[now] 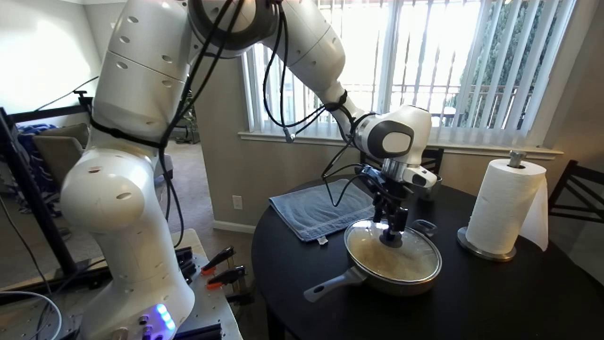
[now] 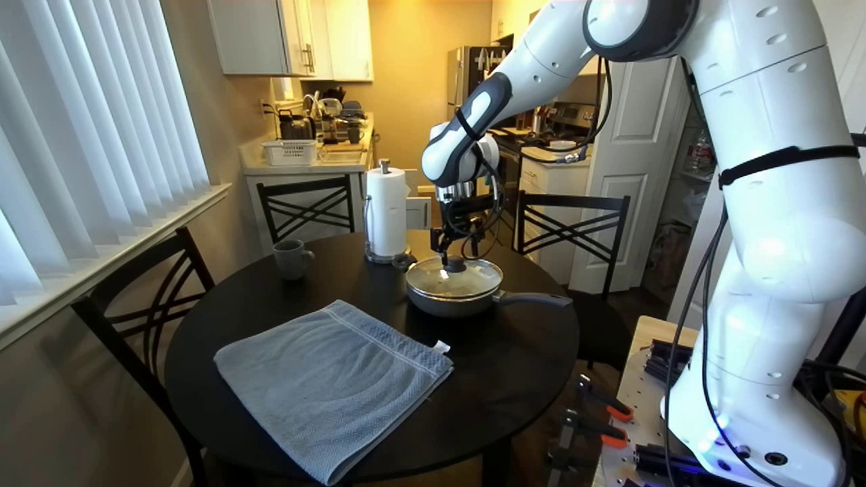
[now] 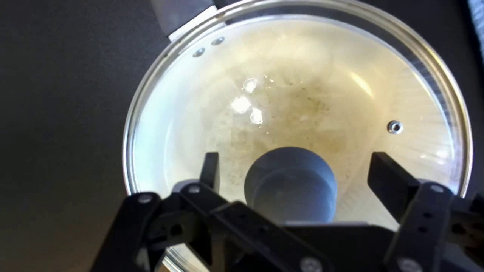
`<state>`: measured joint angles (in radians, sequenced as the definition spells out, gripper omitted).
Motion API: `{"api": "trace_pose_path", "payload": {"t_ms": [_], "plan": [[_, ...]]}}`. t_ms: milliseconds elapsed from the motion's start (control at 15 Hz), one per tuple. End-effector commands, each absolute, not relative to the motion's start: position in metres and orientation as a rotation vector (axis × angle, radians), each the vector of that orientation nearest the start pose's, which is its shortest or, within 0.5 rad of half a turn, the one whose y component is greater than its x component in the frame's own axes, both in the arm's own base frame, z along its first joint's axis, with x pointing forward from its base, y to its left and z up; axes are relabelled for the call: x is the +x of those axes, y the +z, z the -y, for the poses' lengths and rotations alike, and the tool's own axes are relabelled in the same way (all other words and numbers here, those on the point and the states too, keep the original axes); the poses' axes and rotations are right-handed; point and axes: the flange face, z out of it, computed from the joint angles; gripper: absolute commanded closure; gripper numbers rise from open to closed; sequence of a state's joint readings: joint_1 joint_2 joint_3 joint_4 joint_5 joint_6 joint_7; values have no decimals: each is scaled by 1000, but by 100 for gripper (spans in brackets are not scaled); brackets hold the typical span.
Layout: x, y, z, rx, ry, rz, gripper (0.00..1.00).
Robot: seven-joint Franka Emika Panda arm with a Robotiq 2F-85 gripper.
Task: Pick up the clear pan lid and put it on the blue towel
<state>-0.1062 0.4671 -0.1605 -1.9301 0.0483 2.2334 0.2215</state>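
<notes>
Clear pan lid (image 1: 403, 263) is sitting right on top of the frying pan (image 2: 452, 308), shiny rim and all, with its dark round knob (image 3: 291, 185) sticking up in the middle. The gripper (image 3: 293, 170) is down at that knob with its fingers spread wide, one on each side, and in the wrist view you can see some space between the knob and both of them. The blue towel (image 2: 331, 385) is on the same dark tabletop (image 2: 504, 399), lying flat and kinda rumpled, near the pan but clearly apart from it, with a little white tag (image 2: 441, 348) poking out along one edge. Pan's long handle (image 1: 335, 284) sticks out over the tabletop. There's also a paper towel roll (image 1: 507, 203) standing upright near the pan in both exterior views, plus a grey mug (image 2: 291, 260) with its handle turned toward the roll in an exterior view.
</notes>
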Motion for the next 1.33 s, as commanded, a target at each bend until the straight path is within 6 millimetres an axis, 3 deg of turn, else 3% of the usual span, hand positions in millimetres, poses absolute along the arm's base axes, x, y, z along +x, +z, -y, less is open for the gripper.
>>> {"api": "trace_pose_path", "payload": {"t_ms": [0, 333, 600, 1000, 1267], "plan": [[589, 233, 172, -3019, 282, -882, 0], [588, 224, 179, -2968, 303, -925, 0], [589, 218, 171, -2878, 287, -961, 0], [590, 218, 172, -2893, 238, -1037, 0], [597, 220, 160, -2922, 172, -1085, 0]]}}
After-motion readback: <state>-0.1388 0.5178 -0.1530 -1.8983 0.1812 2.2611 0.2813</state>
